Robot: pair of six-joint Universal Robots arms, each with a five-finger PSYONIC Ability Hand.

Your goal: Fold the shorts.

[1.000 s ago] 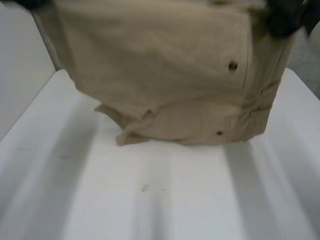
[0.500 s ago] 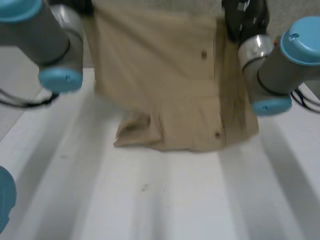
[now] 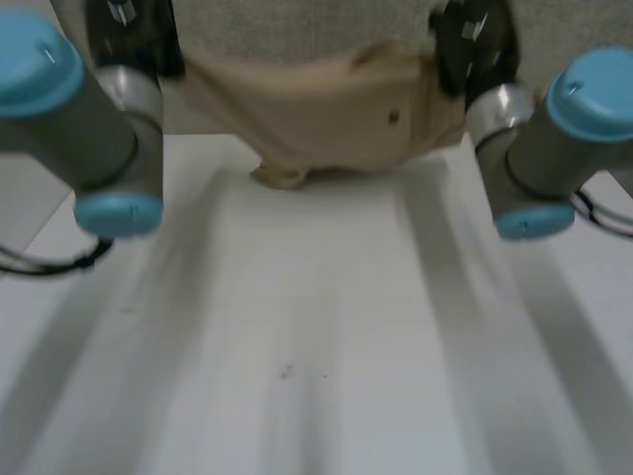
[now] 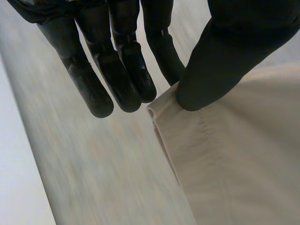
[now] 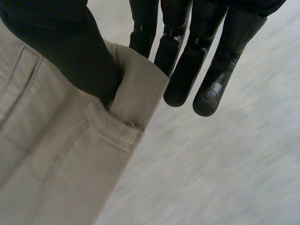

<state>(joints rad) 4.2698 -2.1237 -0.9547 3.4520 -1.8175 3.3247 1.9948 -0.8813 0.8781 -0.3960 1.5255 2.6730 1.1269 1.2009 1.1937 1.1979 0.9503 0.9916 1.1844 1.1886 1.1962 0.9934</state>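
The tan shorts hang stretched between my two hands over the table's far edge, sagging in the middle, with a bunched lower part touching the table there. My left hand holds the shorts' left top corner. In the left wrist view its thumb pinches the corner of the shorts against straight fingers. My right hand holds the right top corner. In the right wrist view its thumb presses the waistband corner of the shorts against the fingers.
The white table spreads bare from the shorts to the near edge. My left arm and right arm reach out over the table's two sides. A grey wall rises beyond the far edge.
Both hands have carried the shorts away from me to the table's far edge. The cloth, earlier hanging flat and wide, now sags between the hands, and both arms have come into view.
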